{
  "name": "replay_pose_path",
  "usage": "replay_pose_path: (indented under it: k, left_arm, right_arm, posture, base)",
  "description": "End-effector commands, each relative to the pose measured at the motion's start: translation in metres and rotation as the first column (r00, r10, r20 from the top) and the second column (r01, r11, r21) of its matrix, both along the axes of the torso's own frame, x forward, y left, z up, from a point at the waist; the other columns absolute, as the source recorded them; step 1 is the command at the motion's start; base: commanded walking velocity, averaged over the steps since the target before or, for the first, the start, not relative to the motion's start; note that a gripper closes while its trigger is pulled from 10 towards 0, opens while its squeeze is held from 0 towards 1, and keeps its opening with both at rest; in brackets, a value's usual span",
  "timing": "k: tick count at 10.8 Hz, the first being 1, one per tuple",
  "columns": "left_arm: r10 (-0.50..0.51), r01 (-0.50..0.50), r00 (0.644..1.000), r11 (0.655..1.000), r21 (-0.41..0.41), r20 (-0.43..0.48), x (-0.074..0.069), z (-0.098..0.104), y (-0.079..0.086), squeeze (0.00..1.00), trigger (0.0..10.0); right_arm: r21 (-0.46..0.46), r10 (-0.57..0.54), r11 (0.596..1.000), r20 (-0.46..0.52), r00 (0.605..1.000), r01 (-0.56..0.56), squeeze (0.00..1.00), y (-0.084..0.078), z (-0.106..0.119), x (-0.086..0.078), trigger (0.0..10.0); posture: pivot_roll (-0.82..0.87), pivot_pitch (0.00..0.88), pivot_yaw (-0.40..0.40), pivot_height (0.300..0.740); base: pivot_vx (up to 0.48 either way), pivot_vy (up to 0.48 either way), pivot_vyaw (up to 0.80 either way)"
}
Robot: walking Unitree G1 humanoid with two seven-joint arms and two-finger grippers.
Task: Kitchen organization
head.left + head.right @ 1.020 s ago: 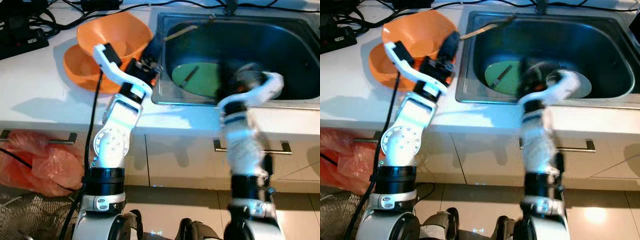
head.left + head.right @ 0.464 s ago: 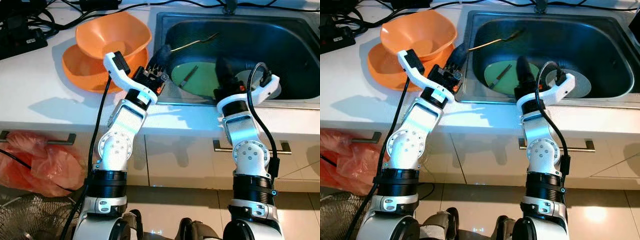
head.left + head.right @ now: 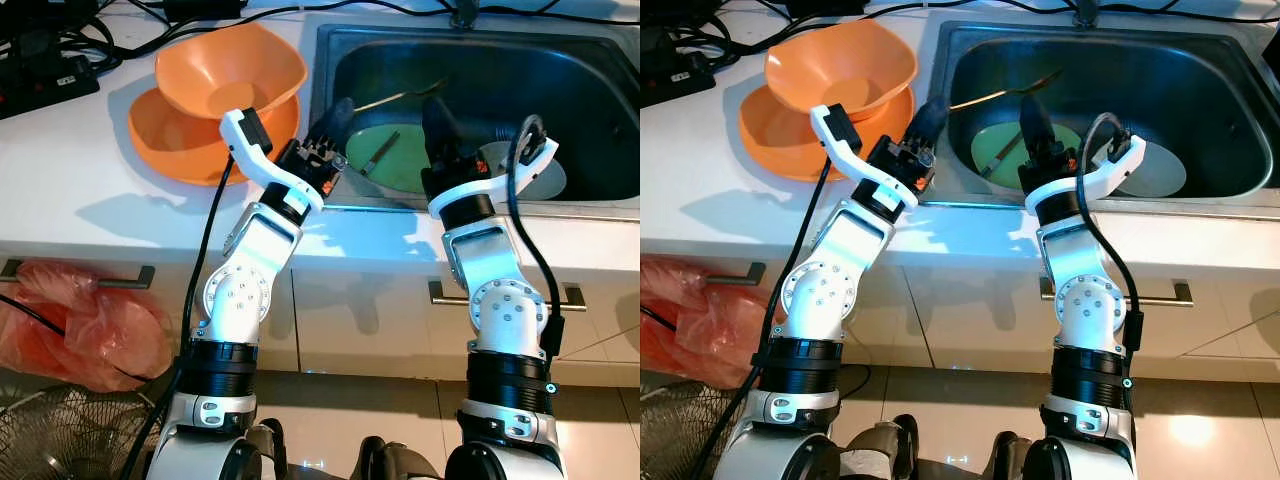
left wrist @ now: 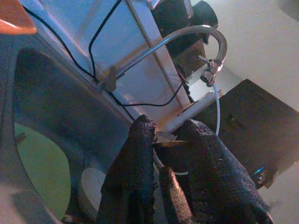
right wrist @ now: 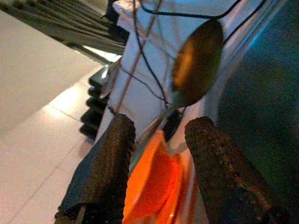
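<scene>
White countertop (image 3: pixel 80 190) runs along the front of a stainless steel sink basin (image 3: pixel 590 70), with pale cabinet doors and metal handles (image 3: pixel 505 296) below.

1. Sink contents: a round light-green plate (image 3: pixel 400 165) lies flat on the basin floor with a dark utensil (image 3: pixel 381 155) resting on it. A grey-white round dish (image 3: pixel 545 178) lies just beside the plate, toward the robot's right.
2. Counter contents: two stacked orange plastic bowls (image 3: pixel 215 85) sit on the countertop to the left of the basin; the upper bowl is tilted. Black cables (image 3: pixel 50 50) lie at the far left corner.
3. Left gripper (image 3: pixel 335 120): positioned over the left rim of the basin. Its black fingers (image 4: pixel 140 168) are clamped on the handle of a long metal spoon (image 3: pixel 400 97), which extends out over the basin above the plate.
4. Right gripper (image 3: pixel 435 120): raised over the front of the basin, above the green plate. Its fingers (image 5: pixel 107 168) stand apart with nothing between them. The right wrist view shows the spoon's bowl (image 5: pixel 198 60) beyond the fingertips, not touching them.
5. Below the counter: a red plastic bag (image 3: pixel 80 330) hangs from a handle at the lower left, against the cabinet.
</scene>
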State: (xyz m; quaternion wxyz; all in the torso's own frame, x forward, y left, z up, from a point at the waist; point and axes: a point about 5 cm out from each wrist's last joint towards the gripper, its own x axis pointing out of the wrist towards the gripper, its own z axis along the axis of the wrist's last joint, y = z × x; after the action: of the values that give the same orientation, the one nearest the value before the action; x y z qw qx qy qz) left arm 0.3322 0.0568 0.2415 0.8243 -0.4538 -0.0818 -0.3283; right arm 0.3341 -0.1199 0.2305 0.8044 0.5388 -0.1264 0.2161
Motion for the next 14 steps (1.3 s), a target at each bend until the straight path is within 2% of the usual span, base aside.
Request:
replay_pose_path:
  k: [1, 2, 6, 14]
  left_arm:
    - [-0.073, 0.07, 0.997, 0.995, -0.073, -0.039, -0.009, -0.008, -0.025, 0.0, 10.0]
    - [-0.08, 0.078, 0.996, 0.994, -0.07, -0.036, -0.009, -0.008, -0.027, 0.0, 10.0]
    - [-0.109, 0.107, 0.994, 0.993, -0.057, -0.022, -0.012, -0.007, -0.032, 0.0, 10.0]
    - [-0.149, 0.149, 0.989, 0.989, -0.02, -0.007, -0.017, -0.006, -0.038, 0.0, 10.0]
  right_arm:
    - [0.06, 0.036, 0.998, 0.008, 0.999, -0.036, 0.0, 0.008, 0.0, -0.005, 10.0]
    - [0.068, 0.064, 0.995, 0.03, 0.997, -0.066, 0.0, 0.011, 0.002, -0.008, 10.0]
    - [0.058, 0.091, 0.994, 0.015, 0.996, -0.092, 0.0, 0.015, 0.0, -0.008, 10.0]
    - [0.042, 0.072, 0.997, -0.003, 0.997, -0.072, 0.0, 0.012, -0.003, -0.002, 10.0]
  posture:
    - [0.07, 0.165, 0.021, 0.74]
    - [0.07, 0.161, 0.022, 0.74]
    - [0.08, 0.171, 0.021, 0.74]
    - [0.09, 0.191, 0.017, 0.74]
  base:
    - [0.0, 0.0, 0.0]
    - [0.0, 0.0, 0.0]
    - [0.0, 0.0, 0.0]
    - [0.0, 0.0, 0.0]
